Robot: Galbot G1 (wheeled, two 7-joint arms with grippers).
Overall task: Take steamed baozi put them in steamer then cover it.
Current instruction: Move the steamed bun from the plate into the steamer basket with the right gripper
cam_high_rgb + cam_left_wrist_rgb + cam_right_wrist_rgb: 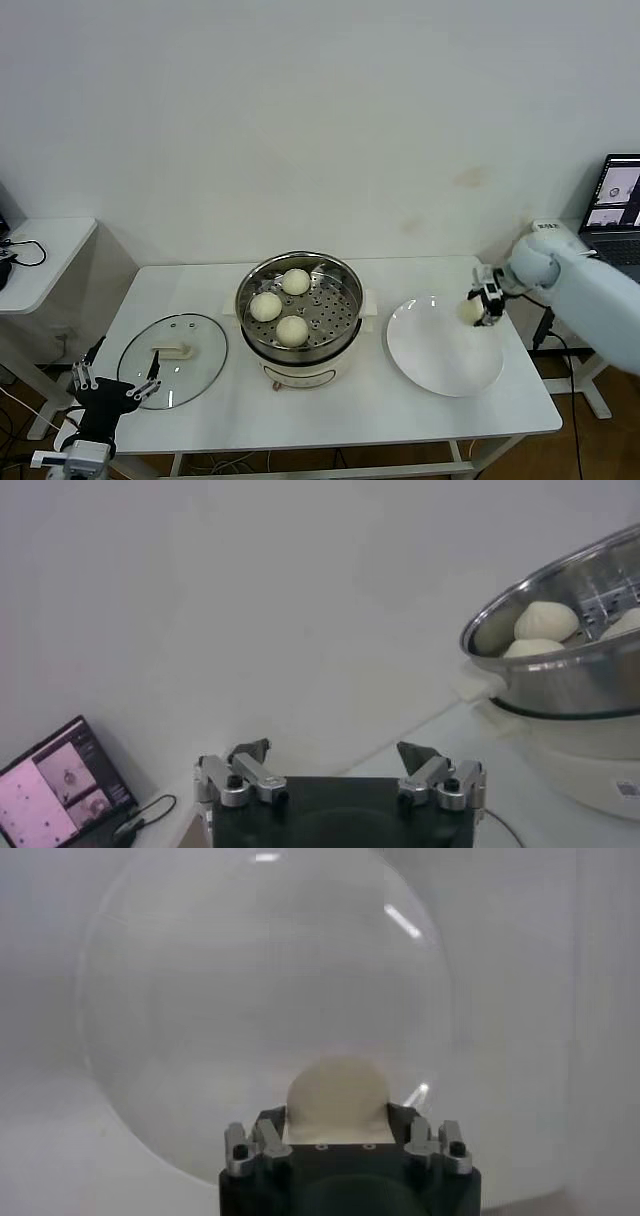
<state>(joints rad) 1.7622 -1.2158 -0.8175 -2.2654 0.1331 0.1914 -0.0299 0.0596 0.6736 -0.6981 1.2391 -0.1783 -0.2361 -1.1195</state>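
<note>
Where the desk comes nearest the robot, these things sit, near to far:

Left end effector: parked off the desk's near left corner, fingers spread wide, gripping nothing.
Cover: round clear glass with a metal rim and a cream bar handle, lying flat on the desk near the left edge, just beside the left end effector.
Steamer: round shiny steel pot with a perforated tray, on a cream base, mid-desk; its rim is uncovered.
Buns in steamer: three smooth, cream-white, round, resting apart on the tray; part of the tray is bare on the right.
Plate: flat, white, glossy, round, to the right of the steamer, its far side near the desk's right edge.
Right end effector: over the plate's far right rim, fingers closed on the fourth bun.
Laptop: open, beyond the desk's right end.
</note>
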